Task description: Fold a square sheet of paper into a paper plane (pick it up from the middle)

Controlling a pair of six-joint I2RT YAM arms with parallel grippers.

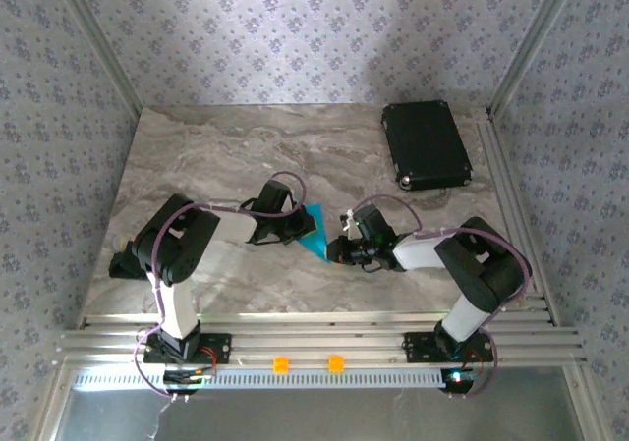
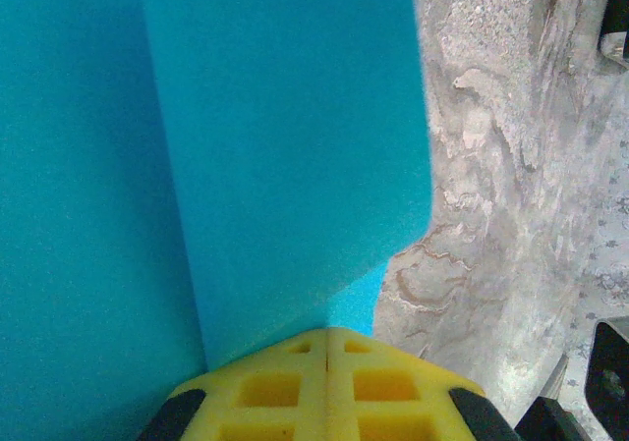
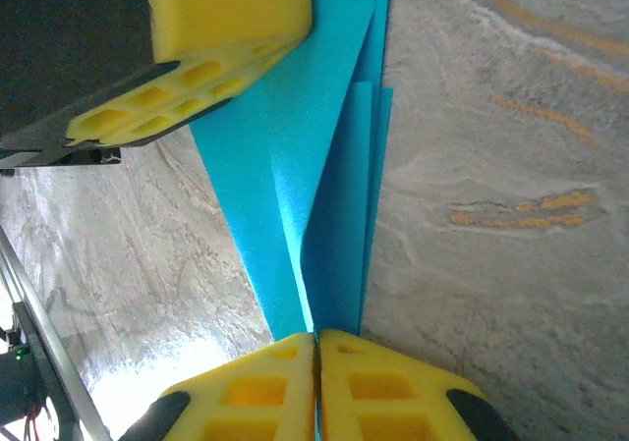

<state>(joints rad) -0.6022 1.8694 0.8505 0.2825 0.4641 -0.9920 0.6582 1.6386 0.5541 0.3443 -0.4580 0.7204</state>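
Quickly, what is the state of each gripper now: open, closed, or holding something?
Left gripper: closed, holding the blue paper.
Right gripper: slightly open, not yet holding the same blue paper.

Cyan paper [image 2: 285, 146] covers left and centre, one folded layer overlapping another. Left hand [image 2: 327, 341] at bottom edge, yellow pads pressed together on paper's lower edge. Grey marble table [image 2: 511, 215] at right.
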